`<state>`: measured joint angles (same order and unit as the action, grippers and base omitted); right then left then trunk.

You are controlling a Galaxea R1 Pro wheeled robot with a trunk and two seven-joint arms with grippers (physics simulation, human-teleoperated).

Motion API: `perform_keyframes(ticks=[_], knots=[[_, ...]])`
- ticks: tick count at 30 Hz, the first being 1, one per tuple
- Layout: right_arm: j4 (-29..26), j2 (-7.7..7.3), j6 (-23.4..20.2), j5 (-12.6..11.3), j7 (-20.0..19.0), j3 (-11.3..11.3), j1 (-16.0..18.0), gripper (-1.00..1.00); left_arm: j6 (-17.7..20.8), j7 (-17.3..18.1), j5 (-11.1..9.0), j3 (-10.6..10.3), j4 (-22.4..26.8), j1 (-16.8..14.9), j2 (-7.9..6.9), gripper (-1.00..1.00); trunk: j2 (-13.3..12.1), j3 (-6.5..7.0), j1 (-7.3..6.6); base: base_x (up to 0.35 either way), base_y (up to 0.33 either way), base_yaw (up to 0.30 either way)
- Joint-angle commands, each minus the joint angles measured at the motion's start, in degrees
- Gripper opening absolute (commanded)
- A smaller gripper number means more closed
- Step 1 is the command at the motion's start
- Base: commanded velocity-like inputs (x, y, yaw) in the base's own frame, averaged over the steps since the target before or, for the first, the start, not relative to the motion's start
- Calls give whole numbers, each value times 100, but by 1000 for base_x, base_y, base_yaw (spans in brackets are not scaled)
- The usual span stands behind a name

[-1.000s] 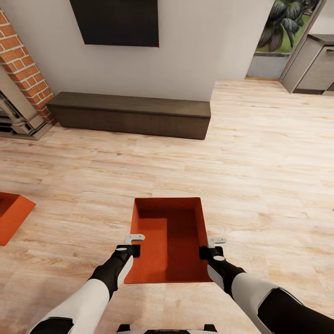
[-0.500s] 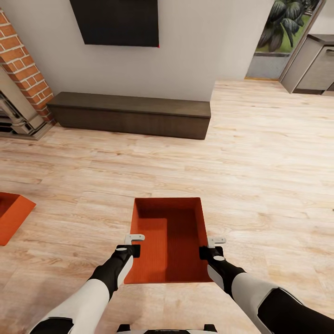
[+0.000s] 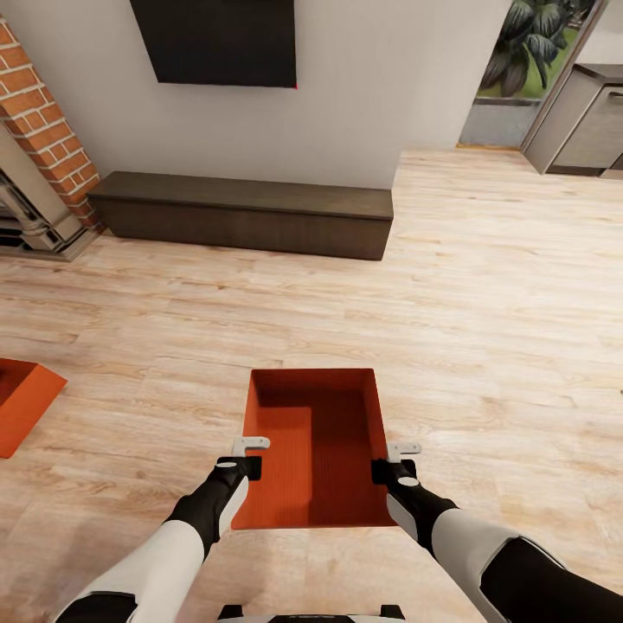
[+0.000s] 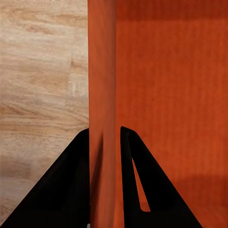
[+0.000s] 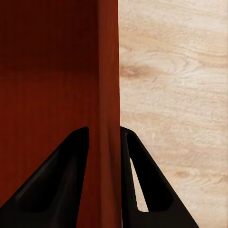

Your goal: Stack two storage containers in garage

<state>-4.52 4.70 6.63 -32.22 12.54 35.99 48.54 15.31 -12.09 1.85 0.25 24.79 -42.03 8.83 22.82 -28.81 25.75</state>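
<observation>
An orange-red storage container (image 3: 313,446) sits in front of me over the light wood-plank floor of the living room, held between both arms. My left gripper (image 3: 243,467) is shut on its left wall (image 4: 102,95), one black finger (image 4: 71,185) on each side of the thin wall. On the opposite side, my right gripper (image 3: 386,469) is shut on the right wall (image 5: 108,95) in the same way. The second storage container (image 3: 22,400) lies on the planks at the far left, cut off by the picture's edge.
A long dark low cabinet (image 3: 242,212) stands against the white wall ahead, below a black screen (image 3: 221,39). The red brick fireplace (image 3: 35,130) is at the left. At the far right an opening leads past grey kitchen units (image 3: 584,117). Bare planks stretch to the right.
</observation>
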Motion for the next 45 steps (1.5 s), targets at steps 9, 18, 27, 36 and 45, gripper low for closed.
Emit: perform_keyframes(ticks=[9, 18, 27, 36, 45], knots=[[-22, 4, 158, 22, 28, -91, 7, -100, 34, -48, -18, -43, -177, 1, -4, -100, 10, 18, 3, 0, 0, 0], [-22, 5, 155, 14, 29, -92, 7, -100, 34, -48, -18, -43, -178, 1, -4, -100, 10, 95, 3, 0, 0, 0], [-22, 5, 155, 15, 29, -93, 7, -100, 27, -48, -18, -40, -178, 1, -4, -100, 10, 175, 3, 0, 0, 0], [-22, 5, 158, 14, 29, -94, 7, -100, 17, -80, -26, -34, -182, 1, -4, -100, 10, 255, 3, 0, 0, 0], [-22, 5, 156, 15, 29, -96, 7, -100, 16, -89, -26, -34, -185, 1, -4, -100, 10, 335, 3, 0, 0, 0]])
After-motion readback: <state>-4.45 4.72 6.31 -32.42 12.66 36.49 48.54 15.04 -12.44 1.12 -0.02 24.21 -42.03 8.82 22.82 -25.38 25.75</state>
